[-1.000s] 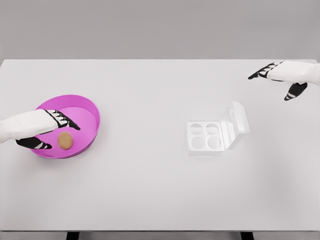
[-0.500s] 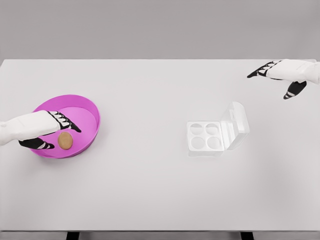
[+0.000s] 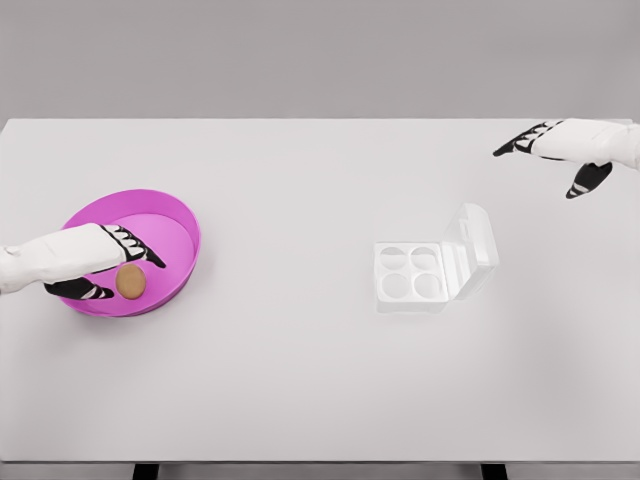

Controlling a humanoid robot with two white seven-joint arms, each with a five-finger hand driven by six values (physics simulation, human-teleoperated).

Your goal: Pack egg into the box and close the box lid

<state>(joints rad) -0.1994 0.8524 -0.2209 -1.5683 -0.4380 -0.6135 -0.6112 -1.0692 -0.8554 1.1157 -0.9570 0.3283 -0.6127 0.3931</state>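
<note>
My left hand [image 3: 95,262] is in the pink bowl [image 3: 178,217] at the table's [image 3: 300,380] 9 o'clock side. Fingers [image 3: 138,249] spread, thumb and fingers straddling the egg [image 3: 128,281] but not clamped on it; can't tell if any tip touches it. Egg sits on the bowl floor, at about 6 o'clock within the bowl, near the front rim.

Box [image 3: 410,273] is well apart, toward 3 o'clock of table centre. Lid [image 3: 472,243] is open, standing tilted on the box's right edge. Four cups visible, all empty.

My right hand [image 3: 570,150] hovers at the table's far right corner, roughly 1 o'clock from the box, well apart from it. Fingers apart and extended, pointing left, holding nothing.
</note>
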